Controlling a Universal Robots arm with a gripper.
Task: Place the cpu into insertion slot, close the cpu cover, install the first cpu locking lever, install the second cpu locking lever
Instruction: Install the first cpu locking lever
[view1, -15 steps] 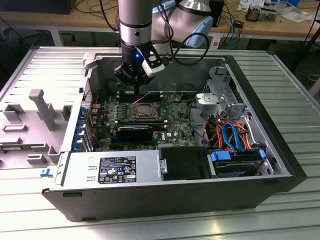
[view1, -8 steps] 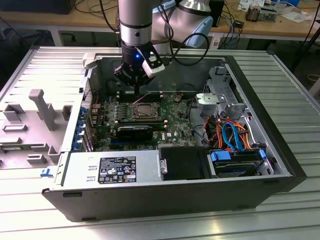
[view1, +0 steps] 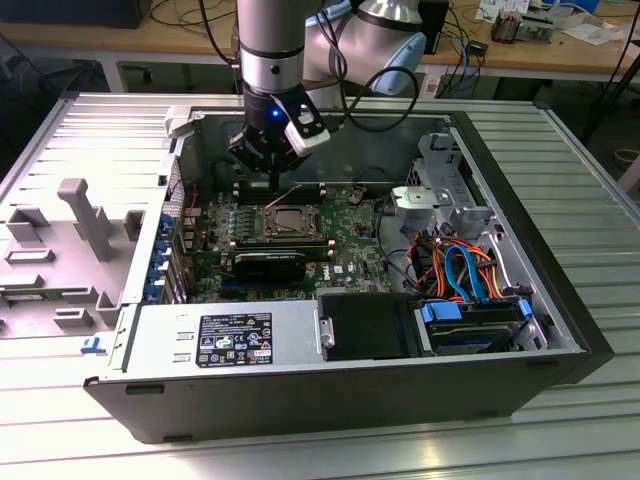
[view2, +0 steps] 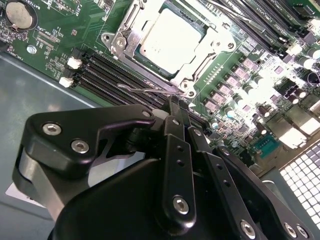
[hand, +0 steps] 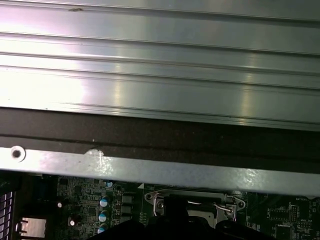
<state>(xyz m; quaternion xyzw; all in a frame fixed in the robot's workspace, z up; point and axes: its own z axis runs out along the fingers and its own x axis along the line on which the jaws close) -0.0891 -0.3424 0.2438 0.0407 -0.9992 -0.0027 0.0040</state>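
The small flat square cpu with its silvery-grey metal top (view2: 170, 37) already lies seated in the square dark insertion slot with the silver rim (view2: 186, 86), on the green motherboard (view2: 60, 45) inside the open black computer case (view1: 560, 330). The thin silver metal cpu cover, a square frame with a window through its middle (view2: 215, 40), looks lowered over the chip, so the first two steps appear done.

What seems left is the levers. A thin silver wire locking lever (view2: 145, 90) runs along the socket's edge nearest the pincer and looks unlatched, though I cannot be sure of that; the state of the other lever I cannot tell.

The black pincer (view2: 172, 107) has its fingers drawn close together, tips right at that wire lever; whether they actually grip it or only touch it is not clear. In the exterior view the pincer (view1: 272, 172) hangs just behind the socket (view1: 288, 220), with the case lying on a ribbed metal worktop (view1: 560, 160).
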